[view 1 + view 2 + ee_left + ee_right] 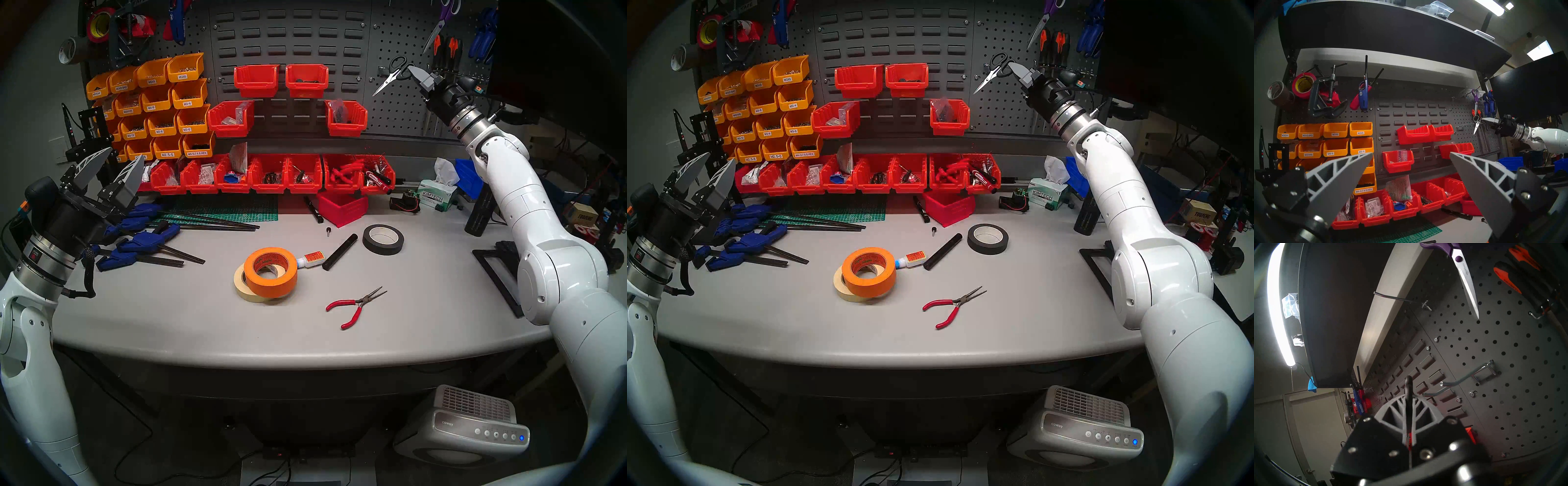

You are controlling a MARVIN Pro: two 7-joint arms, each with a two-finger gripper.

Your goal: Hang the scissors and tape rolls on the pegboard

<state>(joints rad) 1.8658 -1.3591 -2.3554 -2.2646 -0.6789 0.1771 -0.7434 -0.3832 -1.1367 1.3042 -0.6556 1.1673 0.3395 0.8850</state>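
The left gripper [110, 166] hovers wide open and empty over the table's [142, 315] left edge. Mid-table, the orange tape roll [271, 271] leans on the cream tape roll [242, 283]; both look light and stiff, best gripped across the rim. At the pegboard's [400, 112] right panel, the right gripper [414, 72] is clamped on a handle loop of the black-handled scissors [390, 74], light, rigid and slippery-bladed, just beside a double-prong hook [1457, 380].
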